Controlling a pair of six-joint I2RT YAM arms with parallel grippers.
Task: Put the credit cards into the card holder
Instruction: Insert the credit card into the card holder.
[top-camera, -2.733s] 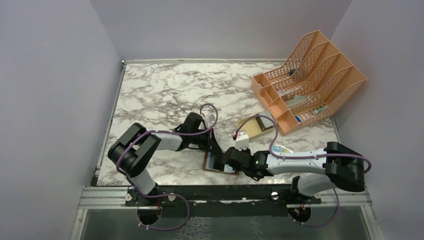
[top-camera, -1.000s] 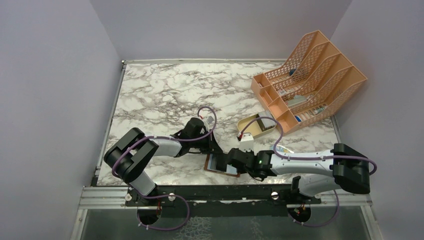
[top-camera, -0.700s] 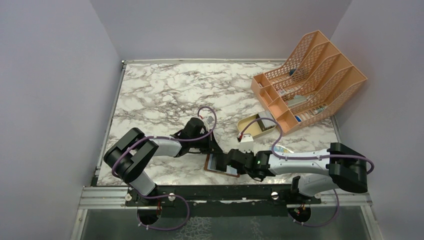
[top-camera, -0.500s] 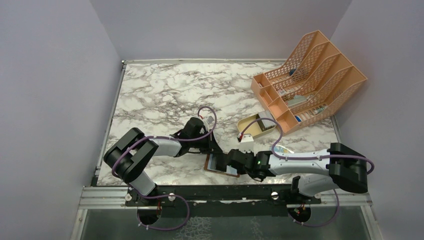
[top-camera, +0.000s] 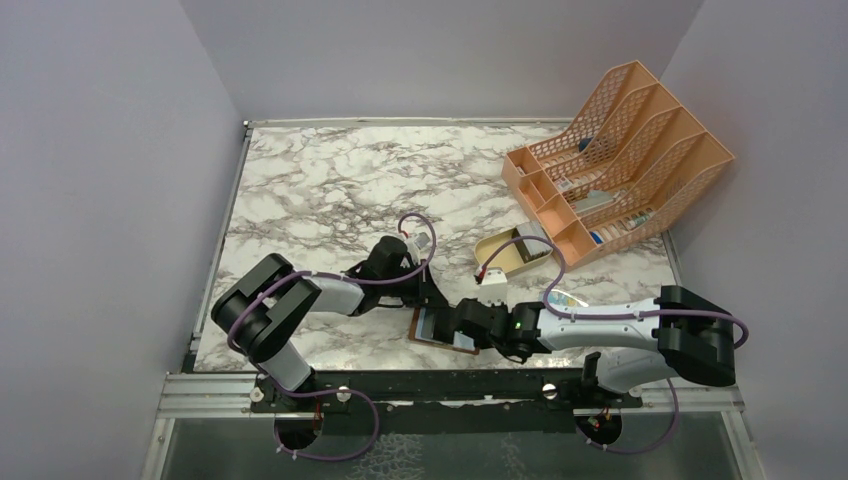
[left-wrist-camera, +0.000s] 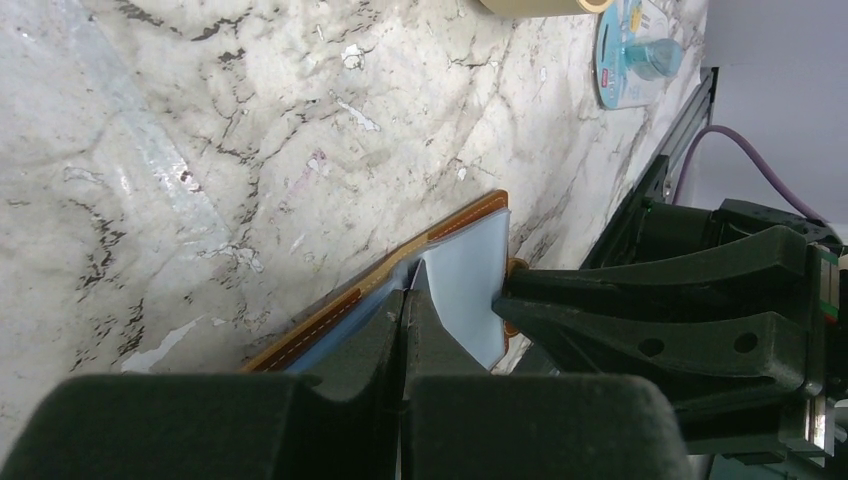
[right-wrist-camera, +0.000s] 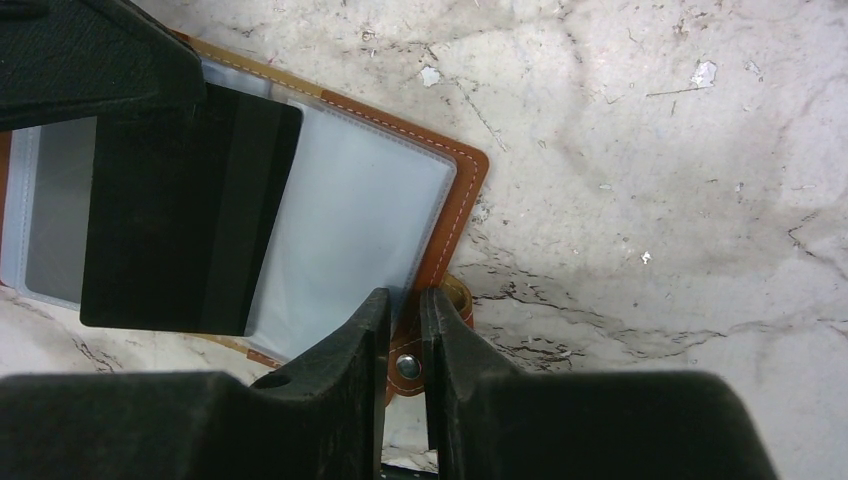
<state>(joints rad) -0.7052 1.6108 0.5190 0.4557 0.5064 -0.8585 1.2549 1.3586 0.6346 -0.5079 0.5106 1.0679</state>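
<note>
While lilac walls (top-camera: 120, 150) box marble table (top-camera: 330, 190), L claw (left-wrist-camera: 404, 298) grips plastic sleeve (right-wrist-camera: 185, 210), R claw (right-wrist-camera: 405, 300) pinches card holder (right-wrist-camera: 350, 230).

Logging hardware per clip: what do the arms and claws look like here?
The left arm and right arm have black joint housings, pale grey links and a looping purple cable each. The right arm shows a small green light. The left claw and right claw have matte black fingers; the right's carry round holes.
</note>
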